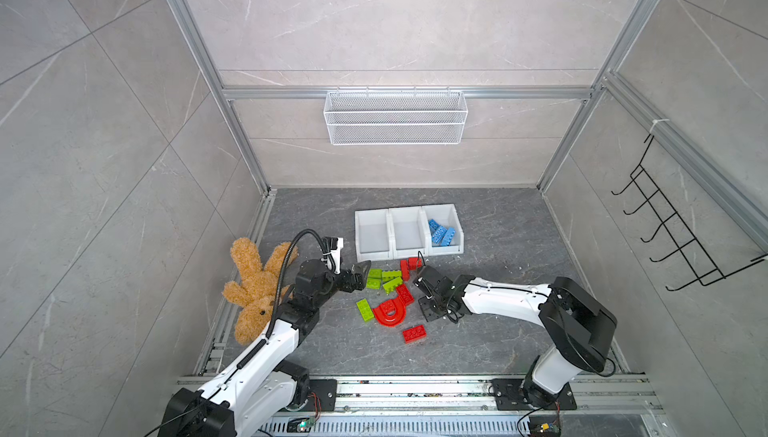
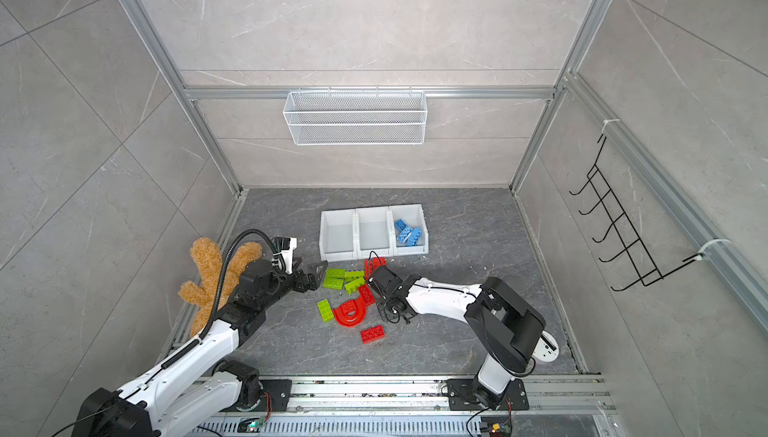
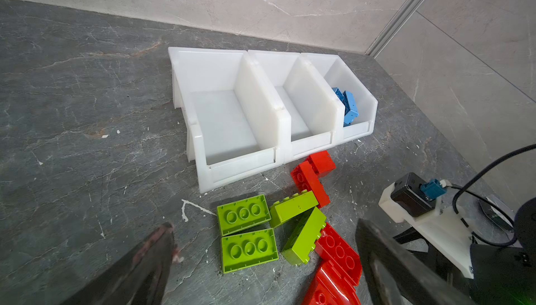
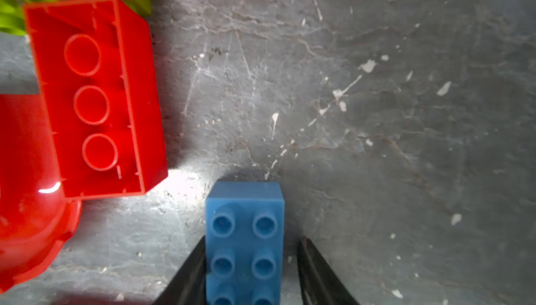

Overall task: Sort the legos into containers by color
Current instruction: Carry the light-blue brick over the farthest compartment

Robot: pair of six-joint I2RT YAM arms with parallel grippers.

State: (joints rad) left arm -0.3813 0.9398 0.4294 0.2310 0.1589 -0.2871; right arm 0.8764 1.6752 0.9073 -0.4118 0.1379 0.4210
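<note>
Legos [image 1: 391,285] on dark marbled tabletop [image 1: 498,331]

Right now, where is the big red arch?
In a top view, the red arch lies in front of the containers, with a green brick left of it.

Three white bins [image 1: 372,235] stand in one row. On the floor [image 1: 498,331] lie five green bricks [image 1: 392,276], four red bricks [image 1: 414,334] and one red arch [image 1: 386,320]. The right bin [image 1: 442,212] holds three blue bricks [image 1: 439,234], as far as I can count, and one more blue brick [image 4: 245,239] is outside the bins. There is also one plush toy [image 1: 253,285], one wire basket [image 1: 395,117], one hook rack [image 1: 681,221] and two robot arms [image 1: 503,300].
</note>
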